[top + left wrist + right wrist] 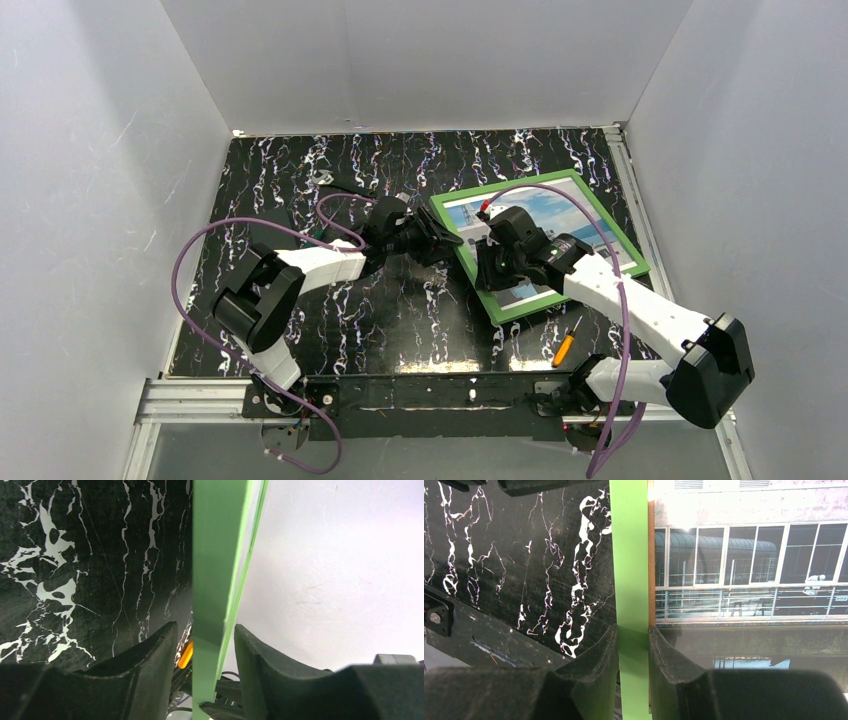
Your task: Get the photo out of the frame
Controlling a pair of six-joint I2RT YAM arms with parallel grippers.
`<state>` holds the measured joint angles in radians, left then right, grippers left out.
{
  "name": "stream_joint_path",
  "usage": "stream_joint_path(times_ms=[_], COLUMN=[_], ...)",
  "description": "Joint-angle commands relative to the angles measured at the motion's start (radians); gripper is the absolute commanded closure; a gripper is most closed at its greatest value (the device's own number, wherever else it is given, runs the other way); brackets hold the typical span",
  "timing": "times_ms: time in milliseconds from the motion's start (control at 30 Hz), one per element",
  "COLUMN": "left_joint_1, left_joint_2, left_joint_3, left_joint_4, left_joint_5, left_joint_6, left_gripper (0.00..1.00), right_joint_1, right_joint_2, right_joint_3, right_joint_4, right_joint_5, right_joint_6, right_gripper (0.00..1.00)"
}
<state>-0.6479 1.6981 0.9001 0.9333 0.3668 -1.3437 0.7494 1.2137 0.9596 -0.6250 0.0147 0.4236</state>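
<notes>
The photo sits in the frame, nothing removed yet; the right tool grips its edge, the left tool straddles it, not clamped.

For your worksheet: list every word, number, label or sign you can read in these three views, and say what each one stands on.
No text can be read in any view.
photo: a small pale plate near its right edge may be a sign, but it is too small to read.
frame: plain green, no lettering.
table: marbled pattern only.
orange-handled tool: too small to show any marking.
</notes>
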Motion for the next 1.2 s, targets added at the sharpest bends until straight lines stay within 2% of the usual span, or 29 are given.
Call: stream_joint_path(times_ms=[0, 300, 400, 600, 733, 967, 1000, 1067, 1133, 1167], left_joint_1=[-0.008, -0.009, -0.008, -0.008, -0.007, 0.002, 0.006, 0.018, 0.039, 0.051], left_joint_2=[-0.005, -0.002, 0.002, 0.013, 0.021, 0.002, -0.006, -0.026, -0.054, -0.077], left_joint_3=[0.047, 0.052, 0.048, 0.045, 0.046, 0.05, 0.049, 0.053, 0.053, 0.052], left_joint_4=[-0.012, -0.023, -0.018, 0.002, 0.013, -0.009, -0.021, -0.069, -0.137, -0.182], left_joint_5=[-0.001, 0.012, 0.014, 0.017, 0.02, 0.035, 0.042, 0.063, 0.084, 0.093], left_joint_6=[0.003, 0.006, 0.003, -0.025, -0.031, -0.027, -0.024, -0.015, -0.005, 0.003], left_gripper=[0.59, 0.8, 0.79, 0.66, 0.65, 0.83, 0.85, 0.92, 1.0, 1.0], right_joint_1=[0.017, 0.028, 0.032, 0.04, 0.044, 0.051, 0.052, 0.056, 0.068, 0.075], right_joint_2=[-0.033, -0.033, -0.03, -0.011, -0.001, 0.005, 0.002, -0.001, -0.001, -0.002], right_joint_3=[0.005, 0.01, 0.02, 0.037, 0.04, 0.049, 0.051, 0.059, 0.081, 0.09], right_joint_4=[0.083, 0.085, 0.088, 0.09, 0.096, 0.081, 0.073, 0.058, 0.029, 0.015], right_joint_5=[-0.05, -0.056, -0.062, -0.062, -0.064, -0.047, -0.039, -0.031, -0.006, 0.016], right_joint_6=[0.026, 0.025, 0.023, 0.022, 0.02, 0.018, 0.016, 0.011, 0.009, 0.004], right_gripper=[0.99, 0.99, 0.99, 0.99, 0.99, 0.99, 0.97, 0.86, 0.66, 0.55])
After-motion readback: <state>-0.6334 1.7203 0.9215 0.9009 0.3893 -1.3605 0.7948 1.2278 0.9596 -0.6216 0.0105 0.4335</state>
